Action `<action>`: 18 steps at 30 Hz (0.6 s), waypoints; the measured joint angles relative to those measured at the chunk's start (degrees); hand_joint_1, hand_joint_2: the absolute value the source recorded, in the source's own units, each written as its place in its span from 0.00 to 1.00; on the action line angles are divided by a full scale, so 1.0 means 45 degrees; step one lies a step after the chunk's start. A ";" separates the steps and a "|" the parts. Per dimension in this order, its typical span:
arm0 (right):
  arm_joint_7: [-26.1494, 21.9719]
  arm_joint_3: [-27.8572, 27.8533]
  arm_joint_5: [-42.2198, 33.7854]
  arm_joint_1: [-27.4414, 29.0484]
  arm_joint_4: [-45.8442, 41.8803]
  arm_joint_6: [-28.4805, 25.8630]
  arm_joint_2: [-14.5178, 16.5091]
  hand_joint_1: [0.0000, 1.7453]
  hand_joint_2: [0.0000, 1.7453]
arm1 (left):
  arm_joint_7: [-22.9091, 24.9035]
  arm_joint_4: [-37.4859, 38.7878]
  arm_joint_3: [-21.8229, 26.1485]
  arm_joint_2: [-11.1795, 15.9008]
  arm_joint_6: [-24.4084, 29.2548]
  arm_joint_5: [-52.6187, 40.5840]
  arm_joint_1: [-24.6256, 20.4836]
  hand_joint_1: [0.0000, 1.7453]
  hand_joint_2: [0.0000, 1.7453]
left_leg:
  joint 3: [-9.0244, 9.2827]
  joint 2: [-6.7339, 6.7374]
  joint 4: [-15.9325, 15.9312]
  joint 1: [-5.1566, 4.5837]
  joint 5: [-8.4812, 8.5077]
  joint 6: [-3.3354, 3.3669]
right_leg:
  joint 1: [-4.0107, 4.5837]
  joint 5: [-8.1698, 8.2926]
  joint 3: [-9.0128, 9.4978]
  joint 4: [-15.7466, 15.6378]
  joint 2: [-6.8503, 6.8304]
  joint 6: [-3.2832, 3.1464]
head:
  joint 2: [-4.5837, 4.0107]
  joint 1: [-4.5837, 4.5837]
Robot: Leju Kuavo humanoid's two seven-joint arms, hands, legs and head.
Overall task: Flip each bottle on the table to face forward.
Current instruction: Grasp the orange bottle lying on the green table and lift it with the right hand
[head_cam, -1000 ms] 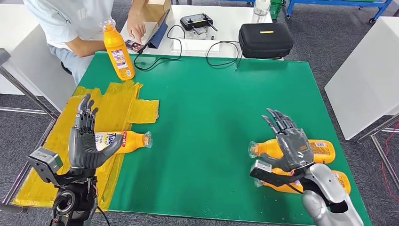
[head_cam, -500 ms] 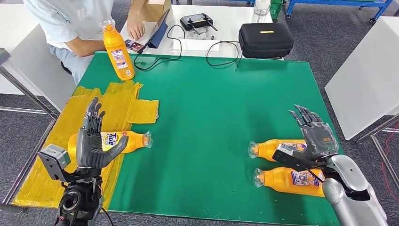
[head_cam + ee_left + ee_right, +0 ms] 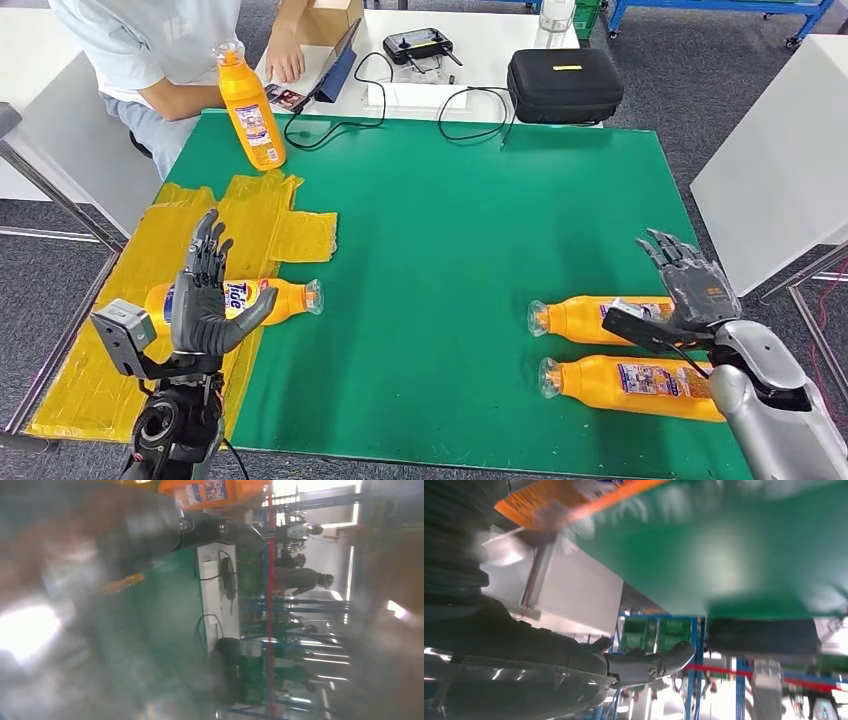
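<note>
**Between flips: both hands free**

Left hand (image 3: 205,300) and right hand (image 3: 690,290) hover spread, holding nothing. Left bottle (image 3: 262,299) lies on yellow tape (image 3: 240,215), cap rightward; two right bottles (image 3: 590,316) (image 3: 630,385) lie crosswise on the counter (image 3: 450,230), caps leftward. Likely next: grasp and roll one.

**Silver arms, dark-fingered hands**

The robot's left hand (image 3: 205,300) has a grey palm, dark segmented fingers and a thick grey thumb. A boxy grey camera block sits at its wrist above black cabling. The right hand (image 3: 690,290) has a grey back and dark fingers on a smooth, rounded silver forearm with black joint seams.
</note>
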 joint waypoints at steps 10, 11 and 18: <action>-0.0107 0.0355 -0.0381 -0.0505 0.0835 0.0859 -0.0663 0.00 1.00 | 0.0000 0.0375 0.0006 0.0000 0.0002 0.0190 -0.0177 0.00 1.00 | -0.0001 0.0001 0.0001 0.0000 -0.0001 0.0009 | 0.0000 0.0001 0.0001 0.0000 0.0000 0.0001 | 0.0000 0.0000; -0.0107 0.0387 -0.0389 -0.0532 0.0883 0.0871 -0.0696 0.00 1.00 | 0.0000 0.0396 0.0005 0.0000 0.0004 0.0190 -0.0188 0.00 1.00 | -0.0001 0.0002 0.0001 0.0000 -0.0001 0.0010 | 0.0000 0.0002 0.0001 0.0000 0.0001 0.0001 | 0.0000 0.0000; -0.0076 0.0549 -0.0455 -0.0678 0.1109 0.1020 -0.0823 0.00 1.00 | -0.0002 0.0437 0.0005 0.0000 0.0004 0.0270 -0.0215 0.00 1.00 | -0.0001 0.0003 0.0002 0.0000 0.0000 0.0012 | 0.0000 0.0002 0.0001 -0.0001 0.0001 0.0002 | 0.0000 -0.0001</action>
